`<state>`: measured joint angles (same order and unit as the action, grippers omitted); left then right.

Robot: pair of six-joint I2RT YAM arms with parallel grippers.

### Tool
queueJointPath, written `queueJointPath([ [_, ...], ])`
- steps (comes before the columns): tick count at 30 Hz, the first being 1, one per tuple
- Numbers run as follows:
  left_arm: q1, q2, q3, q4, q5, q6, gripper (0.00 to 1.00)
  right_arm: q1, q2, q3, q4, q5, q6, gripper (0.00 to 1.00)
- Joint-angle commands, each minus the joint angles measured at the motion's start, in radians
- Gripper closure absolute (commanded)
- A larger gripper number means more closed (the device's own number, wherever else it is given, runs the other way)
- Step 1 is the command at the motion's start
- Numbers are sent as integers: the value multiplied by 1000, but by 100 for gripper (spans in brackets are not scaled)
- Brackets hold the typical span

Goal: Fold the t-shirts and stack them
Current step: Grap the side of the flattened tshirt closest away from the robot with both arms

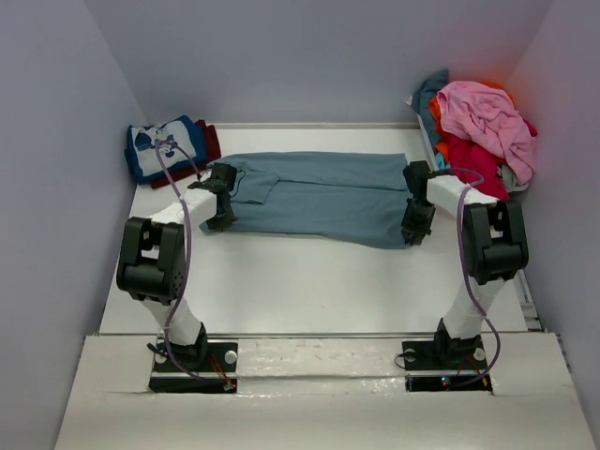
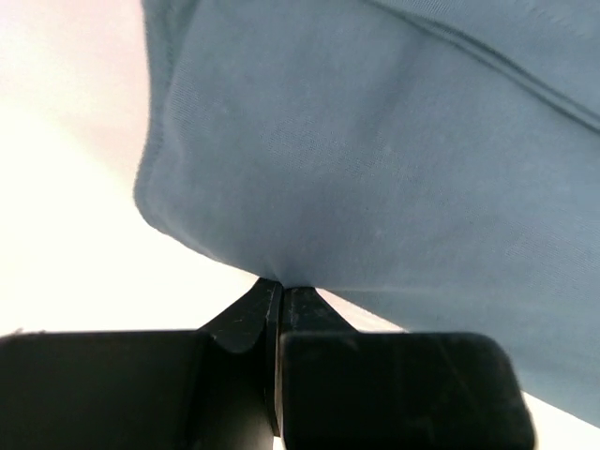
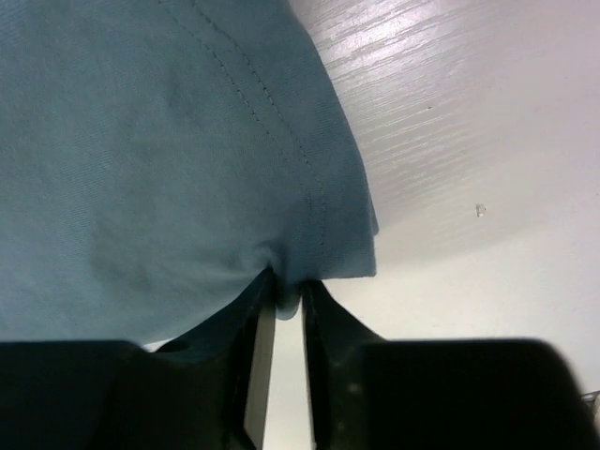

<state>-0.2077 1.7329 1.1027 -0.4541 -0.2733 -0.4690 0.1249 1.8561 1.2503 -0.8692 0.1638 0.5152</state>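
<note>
Left wrist view: my left tool (image 2: 280, 287) clamped the slate-blue t-shirt (image 2: 375, 141) at its edge, my right tool (image 3: 286, 283) at its hemmed corner; I judged it limp, best held by corners.

Closed in on three sides by plain, pale grey-violet panels: far wall (image 1: 309, 56), left wall (image 1: 47, 187), right wall (image 1: 572, 187), joined at straight corners. Floored below with a white table (image 1: 309, 291), smooth and faintly glossy. Seen up close in the right wrist view, streaked with fine wood grain (image 3: 450, 103) under the paint. Fronted along the near edge by a separate white board (image 1: 319, 417), rougher in finish, split from the table by a thin straight seam. Lit softly and evenly, with faint shadows only.
</note>
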Motion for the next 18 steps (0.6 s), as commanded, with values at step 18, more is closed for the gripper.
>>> queueJointPath([
  [18, 4, -78, 140, -8, -178, 47, 94, 1, -2, 256, -62, 16, -27, 93],
])
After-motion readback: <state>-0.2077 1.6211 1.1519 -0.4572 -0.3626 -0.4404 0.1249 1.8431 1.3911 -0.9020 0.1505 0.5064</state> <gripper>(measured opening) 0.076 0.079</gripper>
